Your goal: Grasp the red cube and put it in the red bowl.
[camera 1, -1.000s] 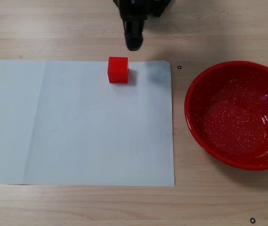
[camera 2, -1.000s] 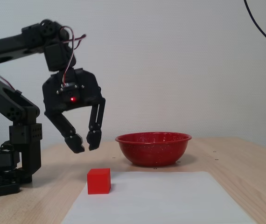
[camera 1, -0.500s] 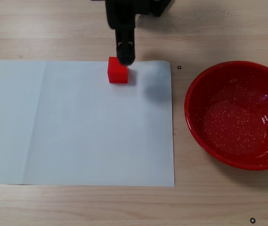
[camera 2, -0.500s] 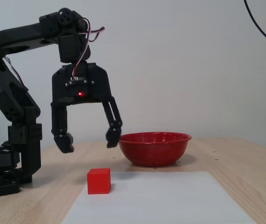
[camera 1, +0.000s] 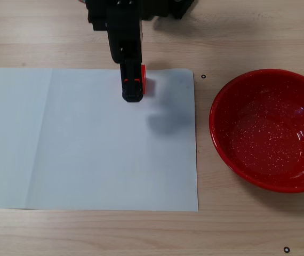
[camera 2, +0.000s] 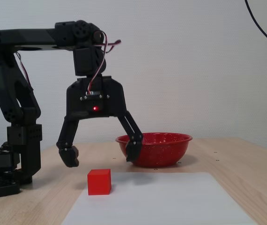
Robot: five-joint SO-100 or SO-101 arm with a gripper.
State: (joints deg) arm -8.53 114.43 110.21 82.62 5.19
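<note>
Red cube (camera 2: 99,181) is seen resting on a white paper sheet (camera 1: 88,144), near the sheet's far edge in the top-down fixed view, where only a red sliver (camera 1: 143,79) shows beside the black arm (camera 1: 124,37). In the side fixed view the end effector (camera 2: 101,156) is held above the cube w/ jaws spread wide, one fingertip (camera 2: 70,156) at left and one (camera 2: 133,152) at right; nothing is gripped, and the cube is not touched. Red bowl (camera 1: 269,130) w/ white speckles is placed on the wooden bench (camera 1: 248,42), right of the sheet & well apart from the cube.
</note>
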